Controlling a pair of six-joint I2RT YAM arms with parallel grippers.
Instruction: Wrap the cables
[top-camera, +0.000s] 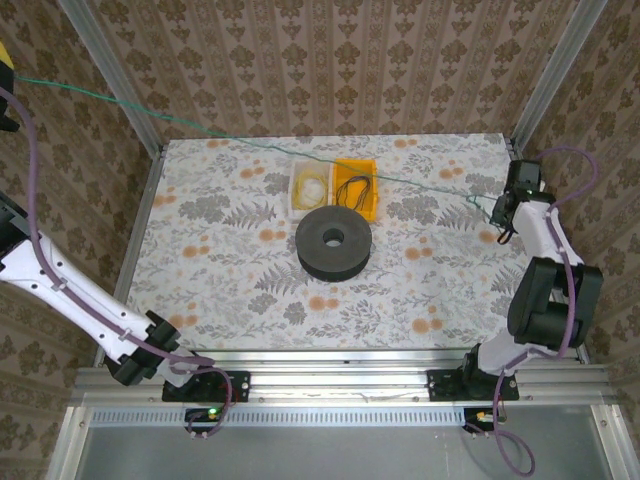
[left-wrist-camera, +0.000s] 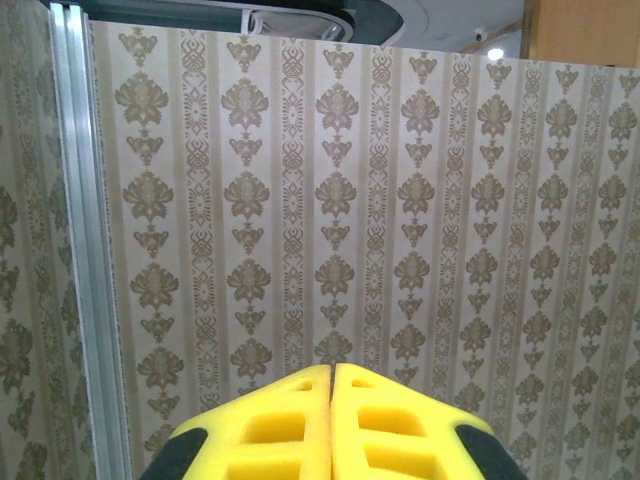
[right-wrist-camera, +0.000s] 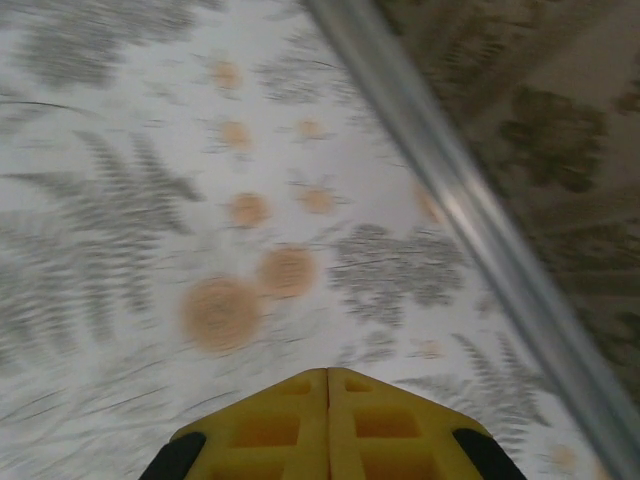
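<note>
A thin green cable (top-camera: 260, 135) runs taut through the air from the upper left to the right side of the table. Its left end reaches my left gripper (top-camera: 4, 56) at the frame edge. In the left wrist view that gripper (left-wrist-camera: 331, 372) is shut, facing the wallpaper, with no wire visible between the pads. The cable's right end, with a small loop, meets my right gripper (top-camera: 497, 212). In the right wrist view the right gripper (right-wrist-camera: 327, 375) is shut low over the tablecloth. A pale yellow coil (top-camera: 312, 188) and a dark coil (top-camera: 355, 187) lie in bins.
A wide black spool (top-camera: 333, 241) sits mid-table. Behind it stand a white bin (top-camera: 298, 170) and an orange bin (top-camera: 372, 205). Aluminium frame posts (top-camera: 110, 75) and wallpapered walls enclose the table; a rail (right-wrist-camera: 470, 190) runs close to the right gripper.
</note>
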